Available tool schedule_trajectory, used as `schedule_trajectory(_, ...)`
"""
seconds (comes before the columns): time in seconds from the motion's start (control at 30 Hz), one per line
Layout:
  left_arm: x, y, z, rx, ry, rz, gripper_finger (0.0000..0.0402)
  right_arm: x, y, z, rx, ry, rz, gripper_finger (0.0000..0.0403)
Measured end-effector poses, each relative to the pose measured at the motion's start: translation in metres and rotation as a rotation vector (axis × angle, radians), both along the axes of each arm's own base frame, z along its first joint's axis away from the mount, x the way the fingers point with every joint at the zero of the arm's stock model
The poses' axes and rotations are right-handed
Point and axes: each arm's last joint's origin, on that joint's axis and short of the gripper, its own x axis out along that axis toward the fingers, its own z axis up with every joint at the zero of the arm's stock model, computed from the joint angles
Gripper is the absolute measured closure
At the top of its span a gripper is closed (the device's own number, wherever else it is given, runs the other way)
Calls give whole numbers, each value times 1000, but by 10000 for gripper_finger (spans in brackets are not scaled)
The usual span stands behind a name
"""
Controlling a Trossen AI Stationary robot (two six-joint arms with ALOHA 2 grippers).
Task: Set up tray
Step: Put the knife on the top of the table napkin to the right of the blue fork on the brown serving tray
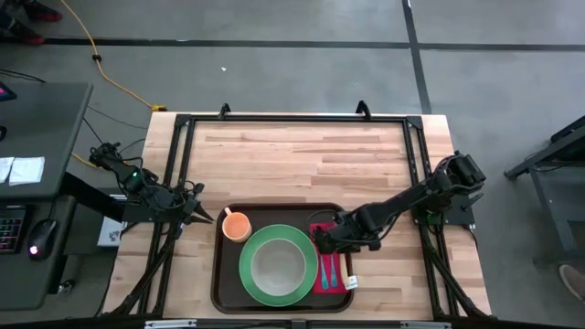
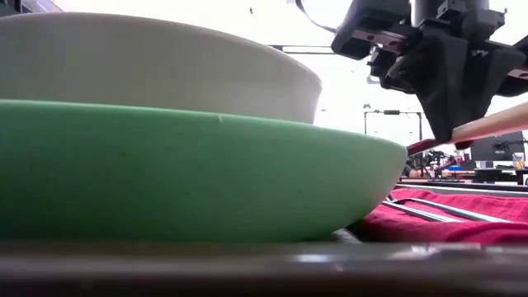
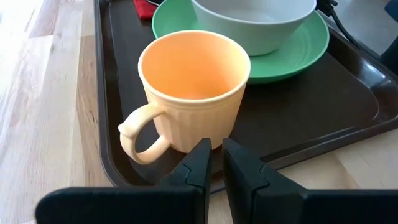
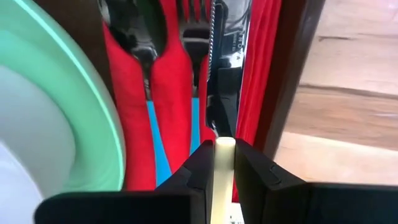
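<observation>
The right gripper hangs over the upper end of the red napkin, its fingers clamped on a pale cream stick-like handle; this handle belongs to a knife. Below it on the napkin lie a spoon and a fork, both with blue handles, their ends cut off by the wrist view's edge. Just beside the napkin sits the green plate with a white bowl in it; in the low view these two fill most of the frame and block nearly everything behind them. All of this rests on the tray, which lies at the near middle of the wooden table. An orange mug stands in the tray's far left corner, handle toward the left arm. The left gripper waits just outside the tray's left rim, pointing at the mug, its fingers nearly together with a thin gap and holding nothing.
</observation>
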Motion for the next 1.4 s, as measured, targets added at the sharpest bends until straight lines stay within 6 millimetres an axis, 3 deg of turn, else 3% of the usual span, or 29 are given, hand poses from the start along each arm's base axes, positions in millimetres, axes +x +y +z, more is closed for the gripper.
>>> schedule_trajectory(0.2, 0, 0, 0, 0, 0, 0, 330, 1, -1, -2, -28, -5, -8, 369)
schedule_trajectory(0.5, 0, 0, 0, 0, 0, 1, 330, 9, 3, -23, -22, 37, 8, 369)
schedule_trajectory(1.2, 0, 0, 0, 0, -1, 2, 330, 7, 1, -25, -48, 62, -14, 367)
schedule_trajectory(1.4, 0, 0, 0, 0, -1, 2, 330, 13, 5, -37, -21, 74, -14, 364)
